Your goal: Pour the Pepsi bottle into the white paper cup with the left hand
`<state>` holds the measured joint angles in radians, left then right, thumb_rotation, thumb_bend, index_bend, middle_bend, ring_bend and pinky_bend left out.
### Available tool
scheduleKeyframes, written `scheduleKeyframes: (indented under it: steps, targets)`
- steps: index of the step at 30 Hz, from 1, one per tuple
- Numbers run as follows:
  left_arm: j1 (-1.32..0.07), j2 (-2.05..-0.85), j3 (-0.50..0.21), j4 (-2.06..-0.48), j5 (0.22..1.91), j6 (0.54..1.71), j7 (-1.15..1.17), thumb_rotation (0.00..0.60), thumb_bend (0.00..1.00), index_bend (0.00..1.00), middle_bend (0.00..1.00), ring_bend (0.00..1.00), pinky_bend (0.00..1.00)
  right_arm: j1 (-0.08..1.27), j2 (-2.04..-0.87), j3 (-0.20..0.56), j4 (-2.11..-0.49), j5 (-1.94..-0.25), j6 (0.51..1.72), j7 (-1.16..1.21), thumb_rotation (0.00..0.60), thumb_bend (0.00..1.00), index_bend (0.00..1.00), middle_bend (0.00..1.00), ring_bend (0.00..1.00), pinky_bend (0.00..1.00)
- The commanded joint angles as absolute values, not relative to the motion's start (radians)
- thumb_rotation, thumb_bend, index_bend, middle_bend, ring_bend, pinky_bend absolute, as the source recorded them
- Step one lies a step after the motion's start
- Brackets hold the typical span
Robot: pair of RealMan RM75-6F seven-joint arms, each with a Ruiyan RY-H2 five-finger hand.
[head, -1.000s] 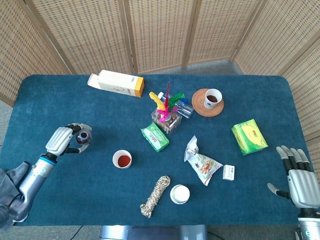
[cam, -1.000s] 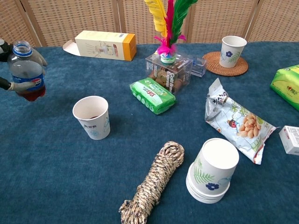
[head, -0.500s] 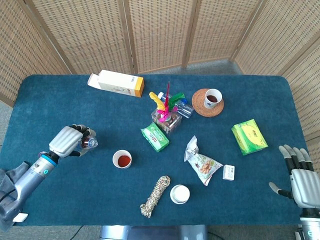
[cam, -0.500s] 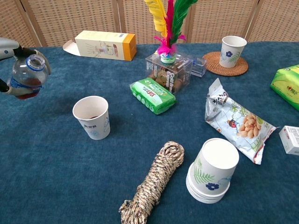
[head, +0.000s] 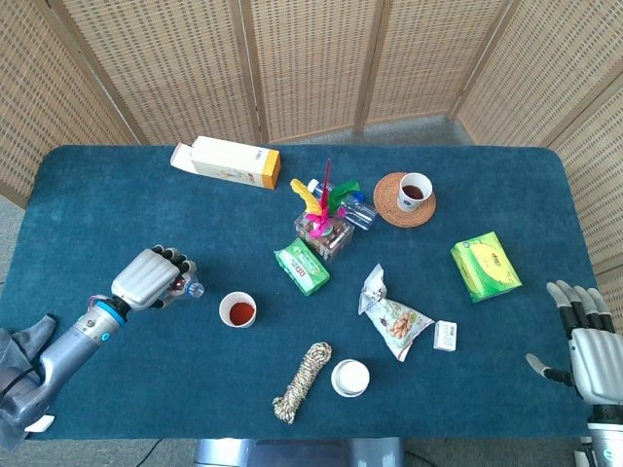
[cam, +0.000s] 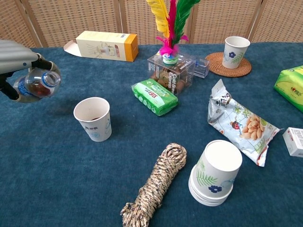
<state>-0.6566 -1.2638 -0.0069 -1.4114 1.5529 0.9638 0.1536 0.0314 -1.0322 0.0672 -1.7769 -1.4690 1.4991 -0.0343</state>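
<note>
Beside white paper cup [cam: 93,119], left hand [head: 152,278] tips Pepsi bottle [cam: 37,83].

Woven wicker screen panels [head: 311,58] in wooden frames stand behind the dark blue carpeted tabletop [head: 146,389]. Grey floor [head: 409,128] shows beneath them. Soft, even light falls throughout.

- Bare blue table [head: 146,214] lay open between the left hand [head: 151,278] and the white paper cup [head: 238,309].
- Green packet [head: 302,266] and rope [head: 303,380] crowded the cup's far side.
</note>
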Motion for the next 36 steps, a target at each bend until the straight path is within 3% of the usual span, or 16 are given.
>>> scheduleKeyframes:
  steps: [1,16,36]
  targets:
    - [-0.671,-1.262,-0.019,-1.43,1.549,0.961,0.21,0.6,0.49,0.46,0.47,0.31,0.44,0.031,-1.03,0.068,-1.777,-1.469,1.5,-0.029,0.6,0.02,0.0,0.0,0.0,0.0]
    - [-0.713,-1.301,-0.025,-1.422,1.598,0.974,0.393,0.6,0.49,0.43,0.45,0.3,0.4,0.024,-1.014,0.069,-1.78,-1.474,1.51,0.004,0.6,0.03,0.0,0.0,0.0,0.0]
    - [-0.744,-1.386,0.02,-1.245,1.762,1.079,0.41,0.6,0.48,0.35,0.39,0.27,0.4,0.023,-1.01,0.07,-1.78,-1.473,1.508,0.014,0.6,0.03,0.0,0.0,0.0,0.0]
